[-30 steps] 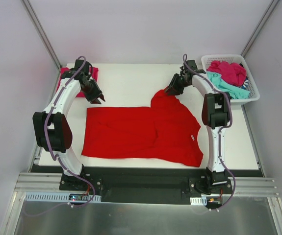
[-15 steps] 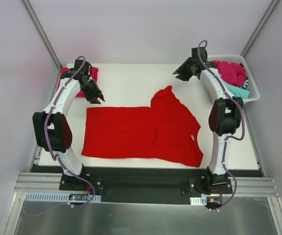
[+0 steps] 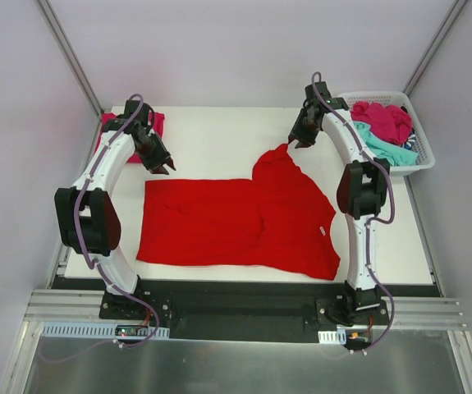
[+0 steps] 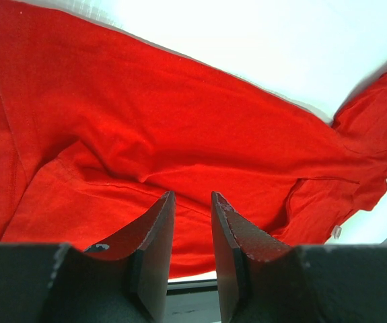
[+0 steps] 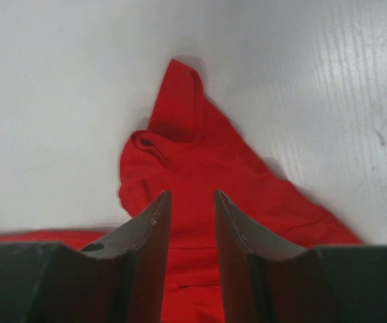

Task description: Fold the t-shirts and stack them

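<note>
A large t-shirt [image 3: 236, 226] lies spread across the middle of the counter [image 3: 219, 135], reaching towards the near edge, with one sleeve pointing to the far right. A folded t-shirt [image 3: 157, 123] sits at the far left corner. A basket [image 3: 381, 93] at the far right corner holds a heap of t-shirts [image 3: 386, 121]. The left arm's jaws hang between the folded t-shirt and the large t-shirt; the right arm's jaws hang just beyond the sleeve tip.
</note>
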Robot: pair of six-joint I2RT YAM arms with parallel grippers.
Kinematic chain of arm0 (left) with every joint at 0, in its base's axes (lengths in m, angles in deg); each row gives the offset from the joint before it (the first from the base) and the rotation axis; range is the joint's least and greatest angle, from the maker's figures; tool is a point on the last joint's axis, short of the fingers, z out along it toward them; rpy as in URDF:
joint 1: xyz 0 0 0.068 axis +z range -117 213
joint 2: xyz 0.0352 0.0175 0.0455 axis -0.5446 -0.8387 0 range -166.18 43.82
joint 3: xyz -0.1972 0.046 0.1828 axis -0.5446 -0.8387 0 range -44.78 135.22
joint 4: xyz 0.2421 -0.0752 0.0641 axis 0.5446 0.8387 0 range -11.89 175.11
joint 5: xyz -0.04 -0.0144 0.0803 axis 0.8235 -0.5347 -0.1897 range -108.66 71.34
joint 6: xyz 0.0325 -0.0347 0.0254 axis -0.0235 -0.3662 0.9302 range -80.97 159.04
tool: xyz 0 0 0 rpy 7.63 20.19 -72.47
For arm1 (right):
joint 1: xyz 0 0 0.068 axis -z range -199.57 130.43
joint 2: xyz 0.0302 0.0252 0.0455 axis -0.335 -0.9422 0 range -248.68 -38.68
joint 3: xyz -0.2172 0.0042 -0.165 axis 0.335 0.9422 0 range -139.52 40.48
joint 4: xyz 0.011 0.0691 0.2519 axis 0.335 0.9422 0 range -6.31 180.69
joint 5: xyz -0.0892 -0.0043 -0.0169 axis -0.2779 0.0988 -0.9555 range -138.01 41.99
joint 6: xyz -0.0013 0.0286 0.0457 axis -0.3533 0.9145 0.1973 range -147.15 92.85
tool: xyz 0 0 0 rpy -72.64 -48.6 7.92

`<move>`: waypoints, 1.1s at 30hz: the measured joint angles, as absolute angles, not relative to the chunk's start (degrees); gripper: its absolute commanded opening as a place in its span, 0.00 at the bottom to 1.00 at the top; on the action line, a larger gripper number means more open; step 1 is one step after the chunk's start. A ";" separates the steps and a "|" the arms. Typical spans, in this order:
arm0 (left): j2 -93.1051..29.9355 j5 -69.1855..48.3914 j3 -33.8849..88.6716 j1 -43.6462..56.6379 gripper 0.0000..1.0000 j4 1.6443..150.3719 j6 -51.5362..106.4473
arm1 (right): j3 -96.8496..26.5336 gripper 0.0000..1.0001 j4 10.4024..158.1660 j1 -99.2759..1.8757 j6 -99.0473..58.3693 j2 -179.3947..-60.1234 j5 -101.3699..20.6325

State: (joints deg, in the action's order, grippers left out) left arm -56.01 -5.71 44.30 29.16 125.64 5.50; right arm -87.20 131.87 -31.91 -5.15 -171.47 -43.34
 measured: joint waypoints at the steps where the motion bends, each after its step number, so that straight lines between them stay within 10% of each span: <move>1: -56.01 -5.73 44.21 29.05 0.28 125.57 5.47 | -88.14 0.35 133.05 -32.15 -7.27 -172.19 -43.76; 33: -57.39 -5.69 43.47 26.21 0.28 125.07 5.45 | -94.92 0.37 138.04 -45.38 -54.31 -180.63 -62.69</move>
